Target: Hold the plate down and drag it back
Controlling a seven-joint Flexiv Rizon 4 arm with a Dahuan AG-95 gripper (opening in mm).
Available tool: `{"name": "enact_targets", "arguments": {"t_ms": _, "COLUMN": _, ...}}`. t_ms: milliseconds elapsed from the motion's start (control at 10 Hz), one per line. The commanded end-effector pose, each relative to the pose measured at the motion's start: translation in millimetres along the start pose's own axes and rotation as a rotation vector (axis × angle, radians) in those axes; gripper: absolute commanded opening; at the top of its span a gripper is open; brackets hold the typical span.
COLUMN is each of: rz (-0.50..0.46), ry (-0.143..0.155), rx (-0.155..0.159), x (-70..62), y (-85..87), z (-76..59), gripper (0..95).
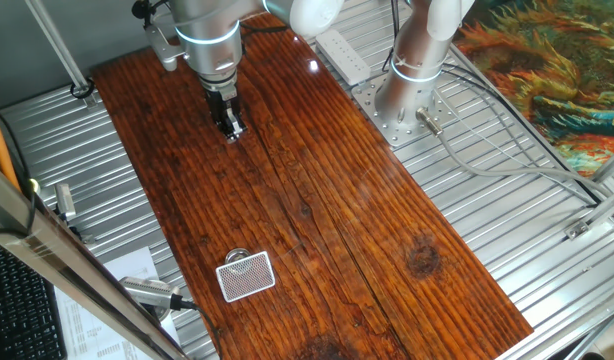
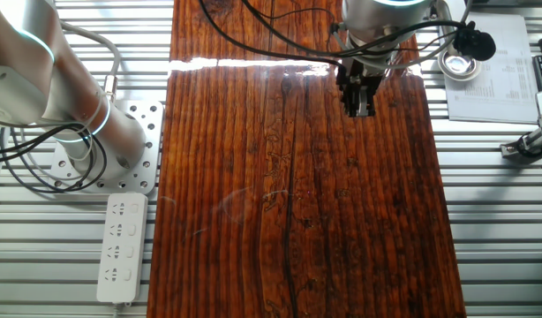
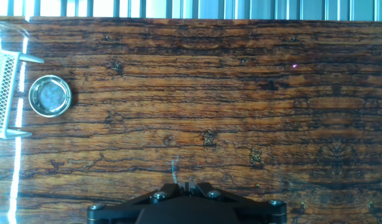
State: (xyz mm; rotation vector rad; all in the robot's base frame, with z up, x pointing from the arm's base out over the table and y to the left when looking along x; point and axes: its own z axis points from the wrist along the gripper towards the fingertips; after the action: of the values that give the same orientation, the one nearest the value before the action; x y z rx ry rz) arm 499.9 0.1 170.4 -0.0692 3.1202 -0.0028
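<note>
The pincer (image 1: 230,128) hangs over the far end of the wooden table (image 1: 337,230) with its fingers pressed together, holding nothing and touching nothing. The plate (image 1: 237,254), a small silver disc, lies near the table's opposite end, at the edge of a white mesh rack (image 1: 246,276) and well apart from the pincer. In the hand view the plate (image 3: 50,96) sits at the far left beside the rack (image 3: 4,93). Bare dark-grained wood stretches between pincer and plate. Ribbed metal decking (image 1: 507,200) surrounds the table; a white power strip (image 2: 121,247) lies beside the arm's base (image 2: 103,150).
</note>
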Motion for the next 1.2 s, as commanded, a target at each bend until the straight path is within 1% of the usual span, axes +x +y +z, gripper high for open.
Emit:
{"name": "enact_targets", "arguments": {"t_ms": 100, "rz": 0.000, "ry": 0.003, "rx": 0.002, "x": 0.1, "y": 0.1, "z": -0.2, "gripper": 0.0}}
{"name": "enact_targets", "arguments": {"t_ms": 400, "rz": -0.006, "ry": 0.013, "rx": 0.001, "x": 0.1, "y": 0.1, "z": -0.2, "gripper": 0.0}}
{"name": "enact_targets", "arguments": {"t_ms": 800, "rz": -0.019, "ry": 0.014, "rx": -0.001, "x": 0.1, "y": 0.1, "z": -0.3, "gripper": 0.0}}
{"name": "enact_targets", "arguments": {"t_ms": 1000, "rz": -0.027, "ry": 0.032, "rx": 0.000, "x": 0.1, "y": 0.2, "z": -0.4, "gripper": 0.0}}
{"name": "enact_targets", "arguments": {"t_ms": 1200, "rz": -0.025, "ry": 0.034, "rx": 0.000, "x": 0.2, "y": 0.1, "z": -0.5, "gripper": 0.0}}
